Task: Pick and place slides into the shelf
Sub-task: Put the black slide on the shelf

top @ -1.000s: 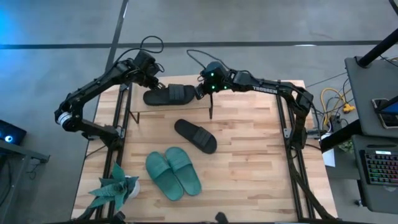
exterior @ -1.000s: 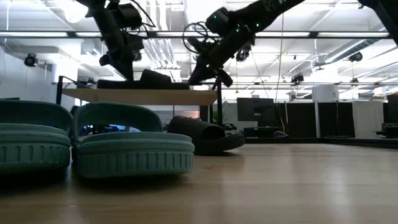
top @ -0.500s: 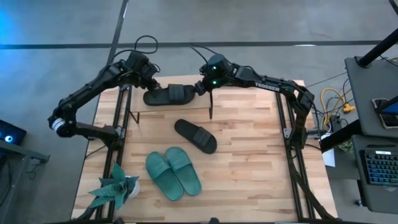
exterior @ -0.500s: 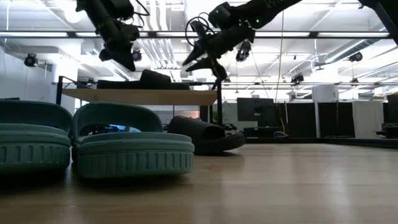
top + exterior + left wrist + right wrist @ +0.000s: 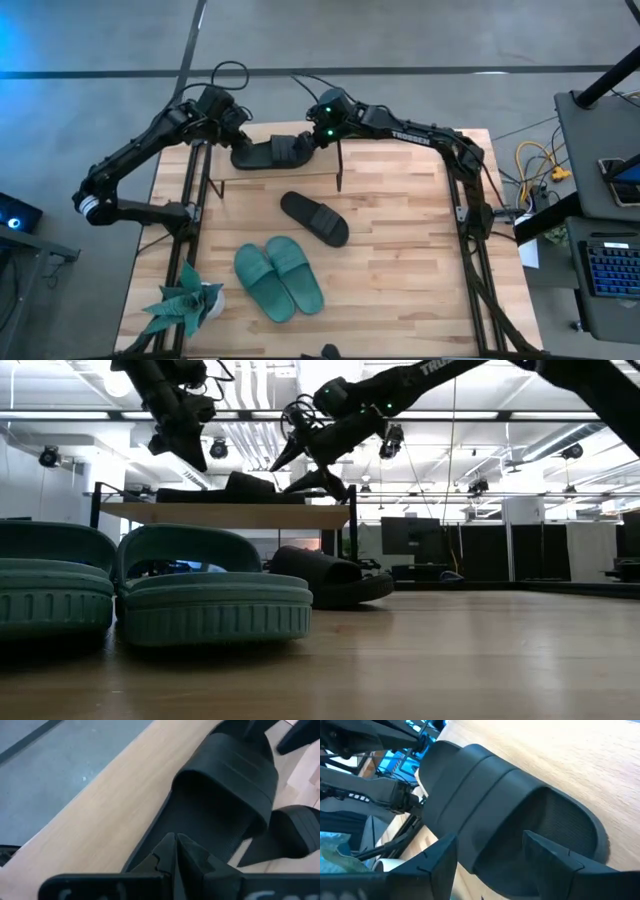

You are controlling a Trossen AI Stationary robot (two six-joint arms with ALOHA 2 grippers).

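Reaching in from the right over the bench's (image 5: 400, 250) far edge, right end effector (image 5: 311, 141) with fingers spread at one end of a black slide (image 5: 271, 153) lying on the shelf's (image 5: 330, 160) top board; bent in from the left, left end effector (image 5: 237, 131) shut, raised just above the slide's other end. Mid-bench, second black slide (image 5: 314, 219); near the front edge, teal pair (image 5: 278, 278) side by side; green plant (image 5: 185, 305) at the front-left corner. Beyond, office with ceiling lights.

A green plant (image 5: 185, 302) sits at one corner of the big wooden table (image 5: 400, 260). A desk with a keyboard (image 5: 612, 265) stands beside the table.
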